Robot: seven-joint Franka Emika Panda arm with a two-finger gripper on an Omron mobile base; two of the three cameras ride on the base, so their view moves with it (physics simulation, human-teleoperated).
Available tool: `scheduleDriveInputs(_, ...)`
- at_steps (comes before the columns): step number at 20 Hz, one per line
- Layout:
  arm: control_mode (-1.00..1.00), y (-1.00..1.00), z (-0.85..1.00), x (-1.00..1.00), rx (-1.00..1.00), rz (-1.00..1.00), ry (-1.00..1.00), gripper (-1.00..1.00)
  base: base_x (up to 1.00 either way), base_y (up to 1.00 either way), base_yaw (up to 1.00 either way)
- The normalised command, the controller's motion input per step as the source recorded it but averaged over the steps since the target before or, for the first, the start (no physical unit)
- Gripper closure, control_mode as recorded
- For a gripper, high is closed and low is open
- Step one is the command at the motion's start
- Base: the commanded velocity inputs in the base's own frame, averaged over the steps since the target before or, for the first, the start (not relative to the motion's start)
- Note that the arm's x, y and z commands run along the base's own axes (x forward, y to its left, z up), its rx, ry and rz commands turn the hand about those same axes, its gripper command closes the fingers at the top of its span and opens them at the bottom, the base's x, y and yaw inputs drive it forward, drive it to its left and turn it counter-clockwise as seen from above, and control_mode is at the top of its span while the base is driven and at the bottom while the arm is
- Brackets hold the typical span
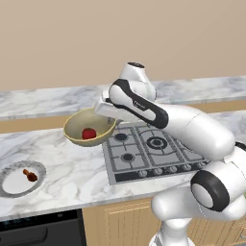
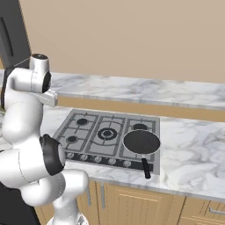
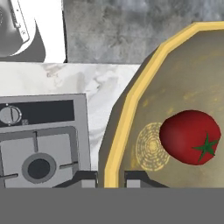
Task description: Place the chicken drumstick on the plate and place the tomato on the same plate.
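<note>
Gripping: the pincer (image 3: 111, 178) is pinched nearly shut on the yellow edge of the tan-olive round bowl (image 3: 131, 100), one dark tip outside the wall and one inside, so the rim is what it has hold of.
Bowl: in the left base view the bowl (image 1: 72, 137) hangs off the front of the pincer and looks tipped. Whether its base is clear of the marble counter (image 1: 72, 168) I cannot tell.
Tomato: the small bright red round tomato (image 3: 190, 136) lies loose on the bowl's floor, just ahead of the inner fingertip and not touched by it. It shows as a red dot in the hollow (image 1: 88, 133).
Why held so: as I judge it, the bowl serves as a carrier, moved or tipped by its rim rather than picking out a ball that rolls.
Drumstick: the tiny reddish-brown chicken drumstick (image 1: 30, 176) already rests on the round white plate with the grey speckled rim (image 1: 41, 168), so that half looks done.
Plate: well apart from the pincer, to its left and lower.
Stove: the grey gas hob (image 1: 144, 149) lies just beside the pincer on the other side.
Risk: a hard tilt could send the tomato past the shallow plate.
</note>
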Motion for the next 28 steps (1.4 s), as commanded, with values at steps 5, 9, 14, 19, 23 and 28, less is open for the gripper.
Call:
scheduleDriveInputs(5,-1.00,0.46,-0.11,-0.04,-0.06,0.00,-0.02,1.00,0.00,0.00,0.00)
scheduleDriveInputs(9,-1.00,0.50,-0.01,0.00,-0.03,0.00,0.00,1.00,0.00,0.00,0.00)
scheduleDriveInputs(14,-1.00,0.56,-0.04,0.00,-0.04,0.00,0.00,1.00,0.00,0.00,0.00)
scheduleDriveInputs(19,-1.00,0.47,-0.09,0.00,-0.11,0.00,-0.01,1.00,0.00,0.00,0.00)
scheduleDriveInputs(23,-1.00,0.40,-0.06,0.04,-0.17,0.00,0.00,1.00,0.00,0.00,0.00)
scheduleDriveInputs(28,-1.00,0.48,-0.09,0.05,-0.14,0.00,0.00,1.00,0.00,0.00,0.00)
